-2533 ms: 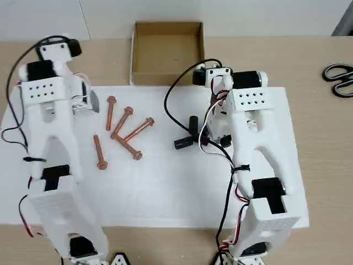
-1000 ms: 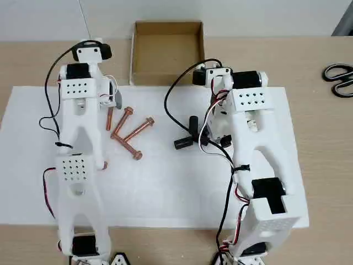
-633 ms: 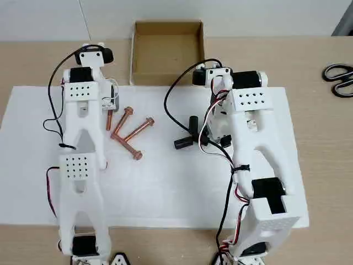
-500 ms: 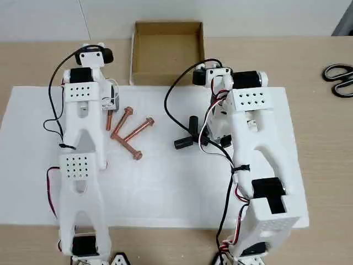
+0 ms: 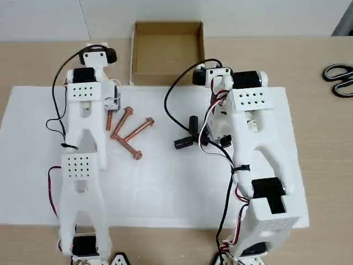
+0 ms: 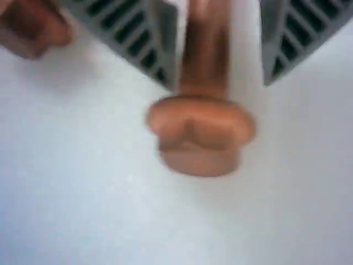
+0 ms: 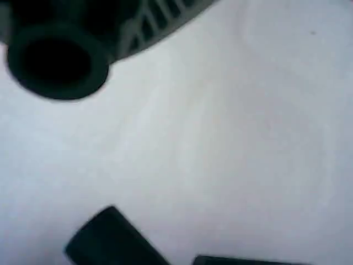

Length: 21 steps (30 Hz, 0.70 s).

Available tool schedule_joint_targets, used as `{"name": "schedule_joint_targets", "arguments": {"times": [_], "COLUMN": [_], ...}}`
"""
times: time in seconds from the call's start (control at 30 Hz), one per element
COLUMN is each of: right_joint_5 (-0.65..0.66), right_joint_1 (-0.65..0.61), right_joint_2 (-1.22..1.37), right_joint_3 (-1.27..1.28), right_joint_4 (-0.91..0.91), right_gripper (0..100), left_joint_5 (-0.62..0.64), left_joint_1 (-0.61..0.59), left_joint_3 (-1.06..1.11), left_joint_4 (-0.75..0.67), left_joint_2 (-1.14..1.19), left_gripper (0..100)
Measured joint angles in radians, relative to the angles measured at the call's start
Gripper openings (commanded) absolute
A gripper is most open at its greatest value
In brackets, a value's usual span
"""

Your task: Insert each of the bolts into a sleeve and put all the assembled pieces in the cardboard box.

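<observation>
Wooden desk (image 5: 325,165) under my workspace. White sheet (image 5: 165,193) lying flat across middle of it. Black-handled scissors (image 5: 341,79) on bare wood at my far right, apart from sheet, partly cut by frame edge.

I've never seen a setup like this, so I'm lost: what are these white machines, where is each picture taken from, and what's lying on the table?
These are two robot arms, the left arm and the right arm, side by side at a table. One picture looks down from above; the other two come from a camera on each arm's wrist. On the white sheet lie copper bolts and black sleeves; behind it stands an open cardboard box, and scissors lie to one side. The left pincer is open, straddling one bolt lying on the sheet. The right wrist's camera shows a sleeve close up, end-on; whether it is gripped I cannot tell.
</observation>
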Motion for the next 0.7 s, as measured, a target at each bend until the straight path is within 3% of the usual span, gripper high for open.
{"name": "schedule_joint_targets", "arguments": {"times": [0.27, 0.53, 0.7], "right_joint_5": [0.000, 0.000, 0.000], "right_joint_1": [0.000, 0.000, 0.003], "right_joint_2": [0.000, 0.000, -0.015], "right_joint_3": [0.000, 0.000, 0.000], "right_joint_4": [0.000, 0.000, 0.000], "right_gripper": [0.5, 0.5, 0.4], "left_joint_5": [0.006, 0.003, 0.006], "left_joint_1": [-0.002, -0.005, -0.009], "left_joint_3": [-0.006, -0.207, -0.196], "left_joint_4": [-0.006, 0.054, 0.054], "left_joint_2": [0.002, 0.003, -0.057], "left_gripper": [1, 1, 1]}}
